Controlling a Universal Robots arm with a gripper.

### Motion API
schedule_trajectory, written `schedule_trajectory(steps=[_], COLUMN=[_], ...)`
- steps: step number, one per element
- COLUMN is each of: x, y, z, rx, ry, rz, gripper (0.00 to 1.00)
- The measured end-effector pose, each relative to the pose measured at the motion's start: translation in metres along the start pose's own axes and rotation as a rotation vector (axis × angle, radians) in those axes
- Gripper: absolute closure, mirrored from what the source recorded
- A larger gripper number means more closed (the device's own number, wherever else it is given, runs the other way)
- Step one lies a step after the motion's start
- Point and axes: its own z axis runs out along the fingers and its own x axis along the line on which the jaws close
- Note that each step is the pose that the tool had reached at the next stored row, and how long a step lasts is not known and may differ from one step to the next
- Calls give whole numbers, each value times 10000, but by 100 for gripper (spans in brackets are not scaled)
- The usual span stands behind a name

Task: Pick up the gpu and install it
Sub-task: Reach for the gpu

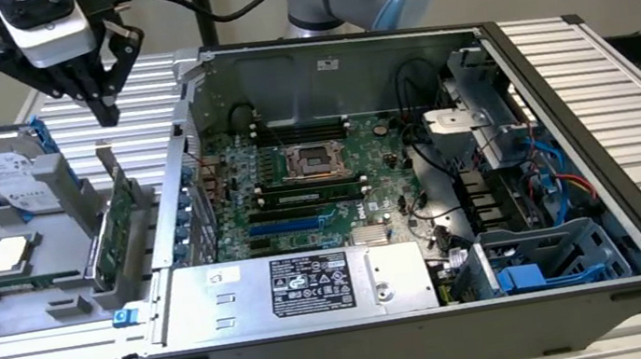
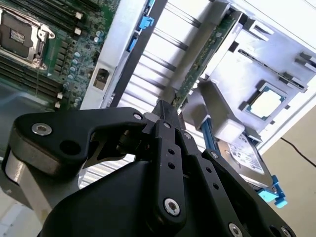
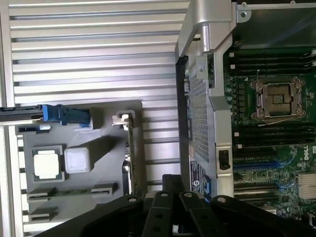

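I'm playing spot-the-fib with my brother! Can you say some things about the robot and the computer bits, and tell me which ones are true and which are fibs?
1. The gpu stands on its edge in the grey holder, outside the computer case. True.
2. The gripper is holding the gpu. False: it hangs in the air above the holder, holding nothing.
3. The case is open, so the motherboard shows. True.
4. The hard drive sits inside the case. False: it stands in the holder too.

surface [image 1: 610,92]: ribbed bare metal | case [image 1: 319,71]: dull sheet metal | holder [image 1: 12,312]: matt grey, probably plastic | gpu [image 1: 117,232]: green circuit board
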Motion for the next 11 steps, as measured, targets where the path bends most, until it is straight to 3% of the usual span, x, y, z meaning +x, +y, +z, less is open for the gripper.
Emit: schedule_trajectory(steps=[11], x=[118], y=[-29], z=[-7], rx=[1], ry=[1], rz=[0], gripper=[100])
